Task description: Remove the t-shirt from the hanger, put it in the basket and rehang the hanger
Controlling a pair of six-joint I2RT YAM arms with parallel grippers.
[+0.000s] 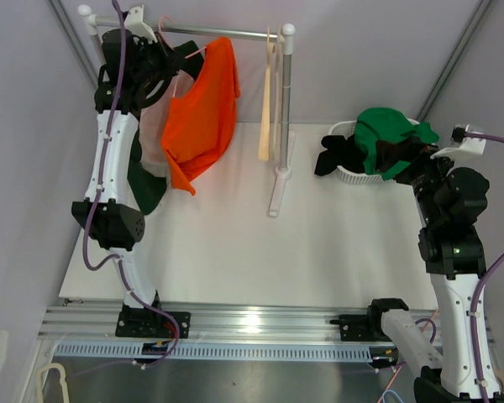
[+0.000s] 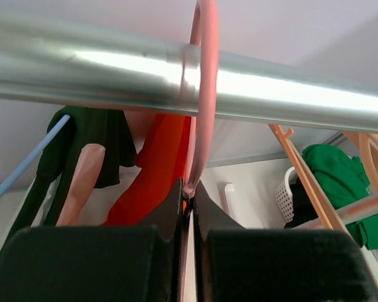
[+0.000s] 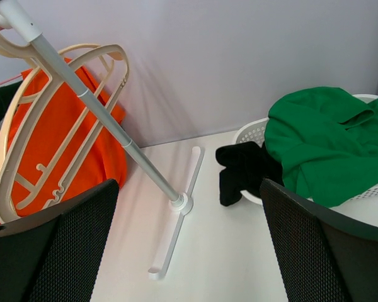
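An orange t-shirt hangs on a pink hanger from the rack's rail, sagging off to one side. In the left wrist view the hanger's hook loops over the rail, with the orange t-shirt below. My left gripper is shut on the hanger's neck just under the hook; from above my left gripper sits at the rail's left end. My right gripper stands open over bare table near the basket, holding nothing; from above my right gripper is at the basket.
A dark green garment hangs left of the t-shirt on the same rail. Empty cream hangers hang at the rail's right end by the rack's pole and foot. A white basket holds green and black clothes.
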